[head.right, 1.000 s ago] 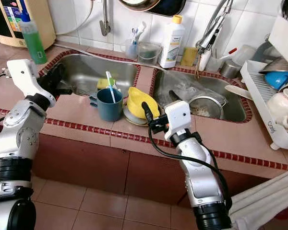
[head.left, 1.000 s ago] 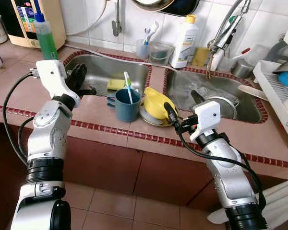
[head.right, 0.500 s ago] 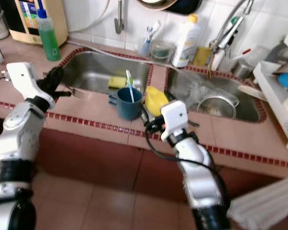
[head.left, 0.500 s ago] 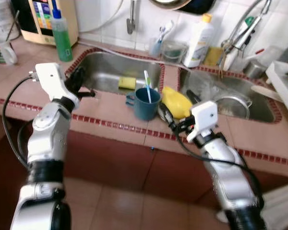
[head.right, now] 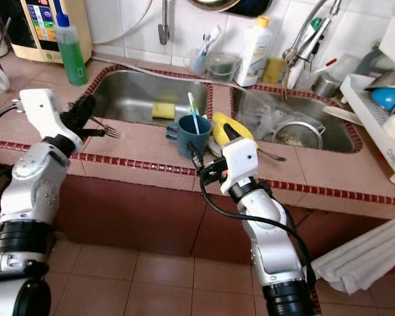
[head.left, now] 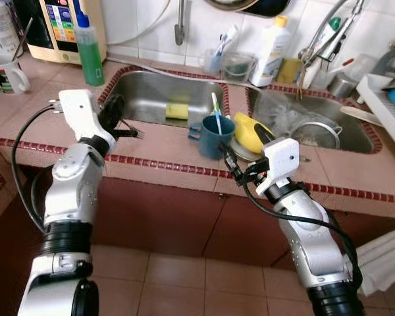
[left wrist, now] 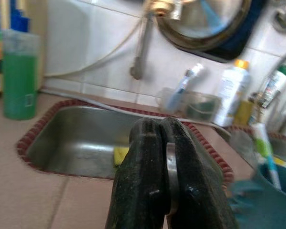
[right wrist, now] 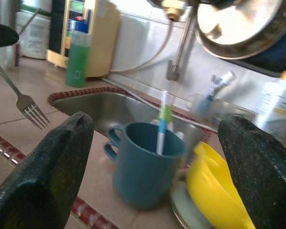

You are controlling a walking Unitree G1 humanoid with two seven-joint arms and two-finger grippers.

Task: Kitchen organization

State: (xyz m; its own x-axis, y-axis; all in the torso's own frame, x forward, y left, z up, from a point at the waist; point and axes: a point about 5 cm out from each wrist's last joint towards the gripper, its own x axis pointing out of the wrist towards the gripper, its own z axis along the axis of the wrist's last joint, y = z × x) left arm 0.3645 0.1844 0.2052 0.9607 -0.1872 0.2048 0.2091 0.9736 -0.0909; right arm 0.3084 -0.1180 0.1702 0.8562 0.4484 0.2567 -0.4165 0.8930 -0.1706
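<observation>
At the red-trimmed front edge of a terracotta-tiled kitchen counter [head.left: 164, 148], the robot's right gripper [right wrist: 152, 167] hangs with its two black fingers [right wrist: 43, 176] spread wide, empty, pointed at a dark teal ceramic mug [head.left: 214, 135] that stands on the counter in front of the left sink's right corner. A white-and-green toothbrush [head.left: 215, 113] stands upright in the mug. Just beside the mug, on its right, a yellow plastic bowl [head.left: 250, 131] lies tilted on a round metal plate [head.right: 214, 146].

Toward the counter's left end, the left gripper [head.left: 112, 112] is pressed together on the handle of a silver metal fork [head.right: 104, 128], held roughly level above the counter in front of the left stainless-steel sink [head.left: 155, 99], tines pointing toward the mug. A yellow sponge [head.left: 178, 110] lies in that sink's basin. The right stainless-steel sink [head.left: 355, 141] holds a round metal strainer [head.left: 314, 133] and a clear plastic bag.

Along the tiled back wall stand a bottle of green dish liquid [head.left: 90, 46], a cream-coloured water dispenser [head.left: 66, 26], a clear cup holding toothbrushes [head.left: 216, 60] and a white detergent bottle with a yellow cap [head.left: 271, 45]. A white mug [head.left: 8, 71] sits at the counter's far left, and a white dish rack [head.left: 382, 99] with a blue bowl occupies the far right.
</observation>
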